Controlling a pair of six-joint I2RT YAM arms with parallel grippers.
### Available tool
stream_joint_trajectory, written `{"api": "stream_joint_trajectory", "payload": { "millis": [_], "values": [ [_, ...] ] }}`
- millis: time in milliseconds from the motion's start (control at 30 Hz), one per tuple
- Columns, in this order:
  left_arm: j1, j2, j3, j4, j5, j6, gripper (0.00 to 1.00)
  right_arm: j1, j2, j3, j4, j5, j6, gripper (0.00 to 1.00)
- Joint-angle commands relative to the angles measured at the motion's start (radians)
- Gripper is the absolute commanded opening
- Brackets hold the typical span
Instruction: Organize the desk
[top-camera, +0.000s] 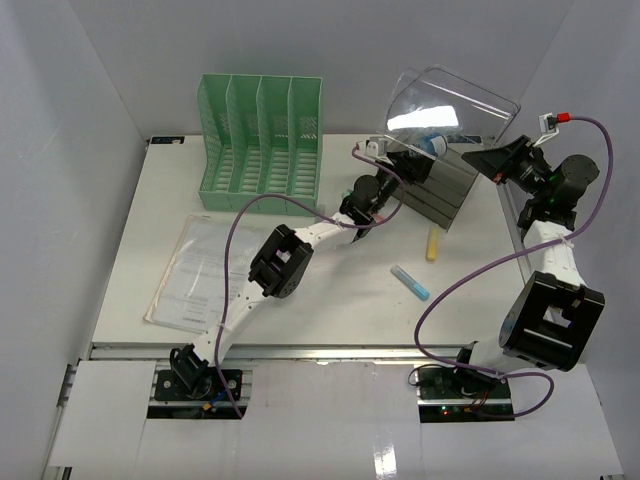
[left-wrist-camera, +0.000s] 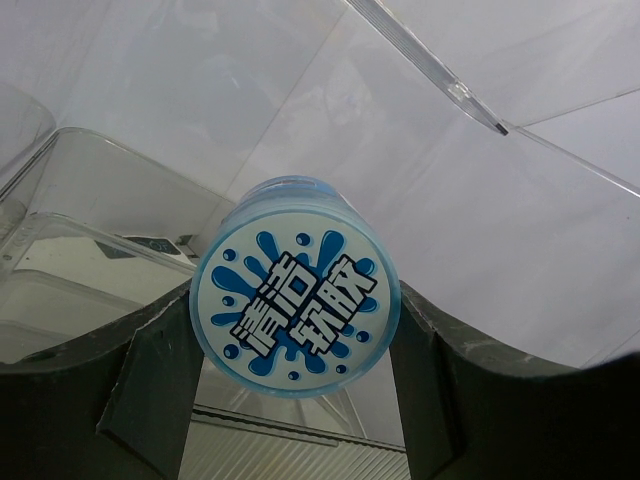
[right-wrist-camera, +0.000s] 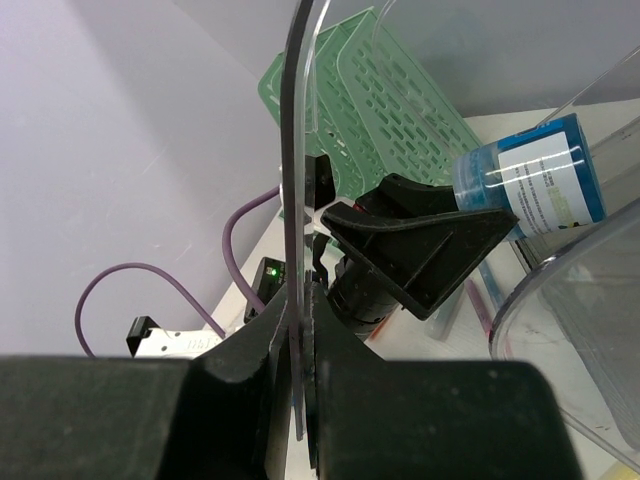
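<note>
On desk (top-camera: 340, 300), two loose markers (top-camera: 410, 282)

White desk (top-camera: 165, 180), blue-splashed jar (left-wrist-camera: 295, 300)

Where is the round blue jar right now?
Top view, back right: round blue plastic jar, gripped by the left claw, at the open clear plastic box, under its raised lid.
</note>
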Motion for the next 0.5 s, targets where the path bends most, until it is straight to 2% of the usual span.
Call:
{"api": "stream_joint_trajectory", "payload": {
  "millis": [0, 100, 200, 333, 467],
  "values": [
    [0.001, -0.056, 0.018, -0.103, -0.030, 0.006, 0.49, -0.003, -0.050, 0.001, 0.074, -0.028, 0.012, 0.08],
    [-0.005, -0.076, 0.001, -0.125, -0.038, 0.018, 0.69, -0.003, -0.051, -0.001, 0.074, -0.026, 0.013, 0.08],
    [-0.013, -0.097, -0.019, -0.138, -0.047, 0.040, 0.84, -0.003, -0.052, -0.004, 0.072, -0.026, 0.012, 0.08],
    [-0.018, -0.120, -0.035, -0.151, -0.041, 0.062, 0.91, -0.003, -0.054, -0.007, 0.072, -0.025, 0.012, 0.09],
    [-0.018, -0.159, -0.085, -0.139, -0.029, 0.062, 0.93, -0.003, -0.056, -0.006, 0.071, -0.025, 0.011, 0.09]
  ]
}}
